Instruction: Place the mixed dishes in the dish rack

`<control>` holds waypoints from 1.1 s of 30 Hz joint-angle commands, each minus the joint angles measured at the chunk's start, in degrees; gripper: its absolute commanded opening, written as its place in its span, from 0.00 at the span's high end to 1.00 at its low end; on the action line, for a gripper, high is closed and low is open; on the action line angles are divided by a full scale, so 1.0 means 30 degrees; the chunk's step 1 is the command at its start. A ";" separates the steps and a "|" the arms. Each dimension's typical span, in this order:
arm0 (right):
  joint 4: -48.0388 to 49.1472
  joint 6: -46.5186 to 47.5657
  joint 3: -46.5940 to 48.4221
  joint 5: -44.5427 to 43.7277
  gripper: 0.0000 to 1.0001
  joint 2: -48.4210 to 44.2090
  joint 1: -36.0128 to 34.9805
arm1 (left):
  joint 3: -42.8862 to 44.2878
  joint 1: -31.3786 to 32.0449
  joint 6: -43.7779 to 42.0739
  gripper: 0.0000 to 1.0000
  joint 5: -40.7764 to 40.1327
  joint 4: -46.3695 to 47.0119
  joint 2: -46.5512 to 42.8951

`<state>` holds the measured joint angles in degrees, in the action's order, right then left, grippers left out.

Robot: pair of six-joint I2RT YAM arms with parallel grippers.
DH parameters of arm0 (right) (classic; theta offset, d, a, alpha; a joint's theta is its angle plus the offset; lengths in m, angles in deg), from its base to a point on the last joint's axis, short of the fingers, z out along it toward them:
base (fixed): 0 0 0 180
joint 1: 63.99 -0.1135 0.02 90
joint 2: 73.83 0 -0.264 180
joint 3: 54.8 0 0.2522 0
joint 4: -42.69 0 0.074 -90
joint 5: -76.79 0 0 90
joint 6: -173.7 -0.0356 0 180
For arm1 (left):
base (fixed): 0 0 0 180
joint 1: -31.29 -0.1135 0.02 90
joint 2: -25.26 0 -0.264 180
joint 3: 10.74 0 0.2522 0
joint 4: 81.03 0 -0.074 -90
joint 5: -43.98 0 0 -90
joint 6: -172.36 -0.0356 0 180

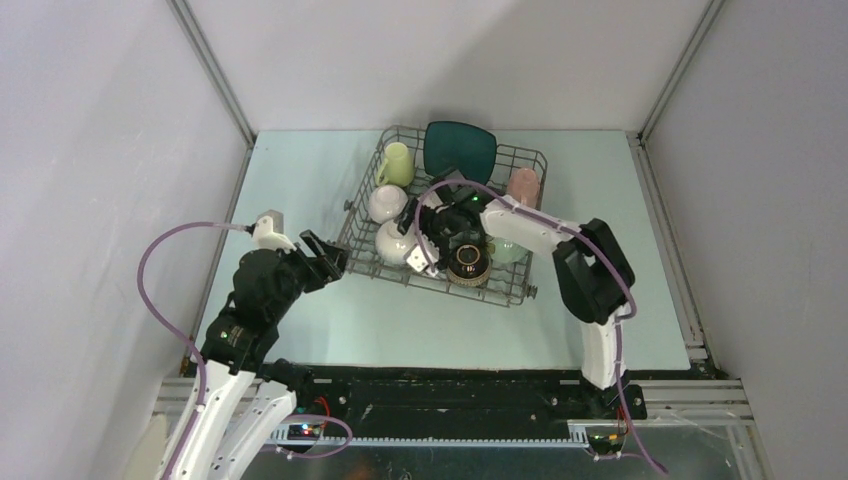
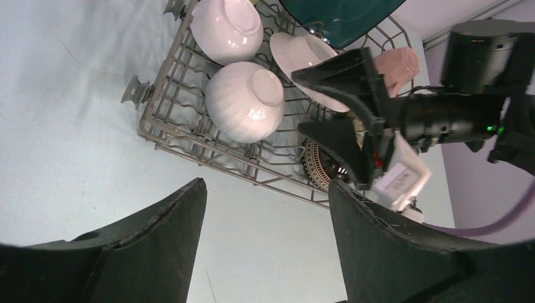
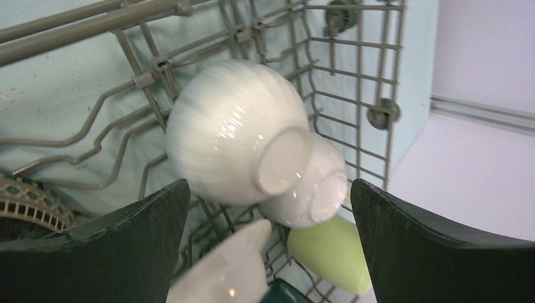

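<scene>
Right gripper (image 3: pixel 268 187) just before white bowl (image 3: pixel 227 132)

Teal square plate (image 2: pixel 340 16) cut off (top edge).

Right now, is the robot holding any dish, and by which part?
No, nothing is held. The left tool and the right tool are both open and empty.

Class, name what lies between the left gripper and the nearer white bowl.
Left wrist view: ahead of the left gripper, a strip of bare table, then the dish rack's wire side wall; the white bowl lies just inside it.
</scene>
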<state>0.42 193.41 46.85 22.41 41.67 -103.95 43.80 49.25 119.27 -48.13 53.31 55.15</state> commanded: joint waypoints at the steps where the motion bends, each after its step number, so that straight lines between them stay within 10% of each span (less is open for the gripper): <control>1: 0.2025 -0.3092 -0.1863 0.2286 0.00 -0.2704 0.0772 | 0.0002 -0.0126 -0.0537 0.23 0.0446 0.0683 0.0019; 7: 0.7777 -1.2237 -0.4045 0.3068 0.00 -0.5511 0.1170 | -0.0091 -0.0125 -0.0475 0.23 0.0465 0.0764 0.0091; 13: 1.5038 -2.2699 -0.7323 -0.8350 0.00 -0.7584 -0.0704 | -0.0812 -0.0119 0.0272 0.23 0.1032 0.1725 0.0440; 18: 1.3506 -2.0780 -0.7450 -1.3872 0.01 -0.7029 -0.2807 | -0.1332 -0.0117 0.1214 0.23 0.1907 0.3066 0.1688; 33: 0.9803 -2.1689 -0.6599 -1.2381 0.00 -0.4392 -0.1162 | -0.1959 -0.0125 0.4440 0.22 0.0090 0.5854 0.5772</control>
<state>32.92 129.29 24.63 -16.02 26.35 -108.28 38.27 49.20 127.86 -45.86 65.99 68.92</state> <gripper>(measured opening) 0.994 0.778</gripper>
